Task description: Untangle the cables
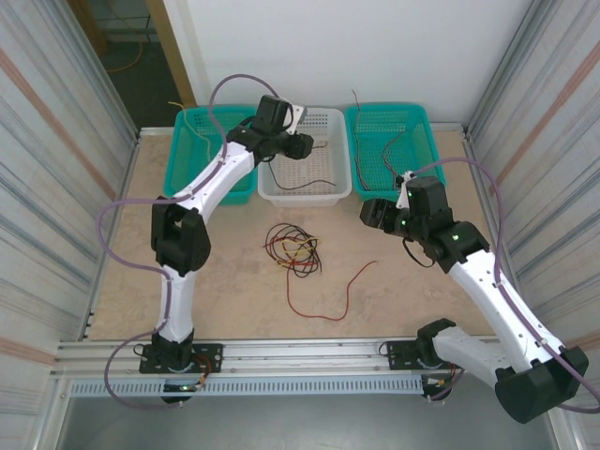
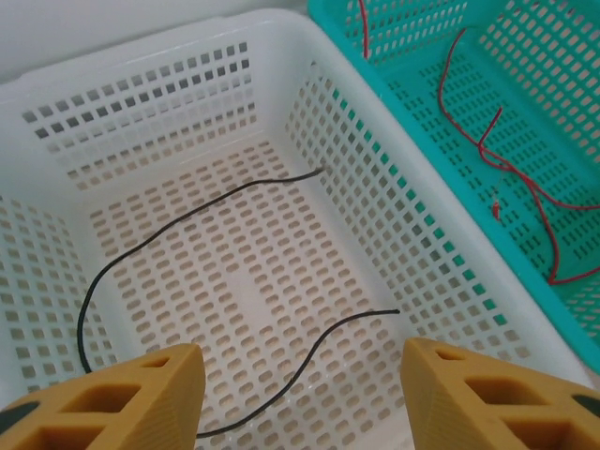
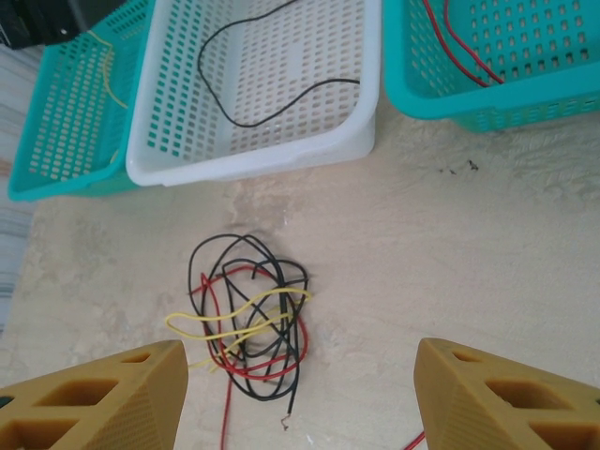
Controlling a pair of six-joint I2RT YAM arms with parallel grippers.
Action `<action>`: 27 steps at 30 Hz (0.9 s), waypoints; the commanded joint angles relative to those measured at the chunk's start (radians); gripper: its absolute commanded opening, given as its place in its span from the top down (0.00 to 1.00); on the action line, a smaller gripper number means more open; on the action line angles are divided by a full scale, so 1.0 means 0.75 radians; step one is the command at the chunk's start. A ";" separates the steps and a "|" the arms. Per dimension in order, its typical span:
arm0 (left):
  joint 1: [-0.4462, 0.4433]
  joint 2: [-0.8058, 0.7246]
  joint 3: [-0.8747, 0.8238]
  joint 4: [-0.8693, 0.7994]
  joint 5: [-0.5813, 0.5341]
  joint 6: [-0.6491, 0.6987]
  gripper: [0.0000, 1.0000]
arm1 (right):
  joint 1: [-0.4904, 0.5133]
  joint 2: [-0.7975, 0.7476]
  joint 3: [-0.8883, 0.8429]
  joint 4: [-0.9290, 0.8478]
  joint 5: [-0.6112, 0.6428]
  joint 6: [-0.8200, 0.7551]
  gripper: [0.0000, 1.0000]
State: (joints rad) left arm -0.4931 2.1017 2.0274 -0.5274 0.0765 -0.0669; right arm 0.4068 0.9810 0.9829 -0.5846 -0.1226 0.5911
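A tangle of red, black and yellow cables point(image 1: 292, 249) point(image 3: 248, 314) lies on the table's middle. One loose red cable point(image 1: 330, 293) trails to its right. My left gripper point(image 1: 298, 146) point(image 2: 300, 394) hangs open over the white basket point(image 1: 305, 197) point(image 2: 141, 103). Nothing is between its fingers. A black cable point(image 2: 187, 211) point(image 3: 234, 122) lies curled on the basket floor below it. My right gripper point(image 1: 375, 214) point(image 3: 300, 394) is open above the table, right of the tangle, with nothing in it.
A teal basket point(image 1: 186, 164) point(image 3: 66, 131) on the left holds a yellow cable point(image 3: 111, 75). Another teal basket point(image 1: 389, 173) point(image 2: 431, 225) point(image 3: 487, 103) on the right holds red cables point(image 2: 506, 164). Corrugated walls close both sides. A metal rail runs along the near edge.
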 commanded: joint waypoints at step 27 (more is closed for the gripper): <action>-0.159 -1.079 -1.537 0.248 0.233 -0.386 0.50 | 0.375 0.480 -0.030 0.083 0.117 0.157 0.41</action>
State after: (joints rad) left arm -0.6151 1.2331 0.8875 -0.4385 0.1532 -0.3244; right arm 0.6815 1.3315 0.9550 -0.5247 -0.0452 0.6781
